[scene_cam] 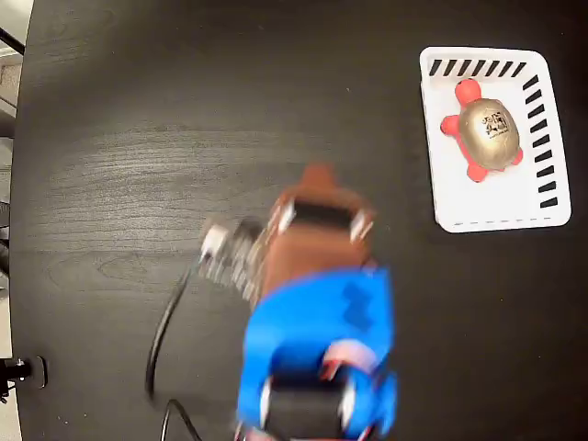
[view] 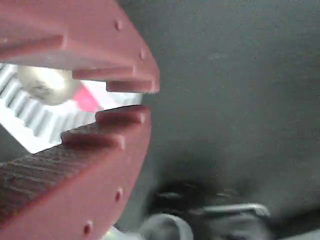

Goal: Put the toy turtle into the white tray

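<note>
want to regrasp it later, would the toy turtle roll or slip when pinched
The toy turtle lies flat in the white tray, legs splayed, so it probably won't roll. Its glossy domed shell may let the fingers slide off; pinching low at the sides looks safer.

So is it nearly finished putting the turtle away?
It looks done: the turtle already lies inside the white tray. The pincer holds nothing, its jaws nearly closed, with the tray seen beyond them. Nothing visible is left except perhaps backing the arm away.
</note>
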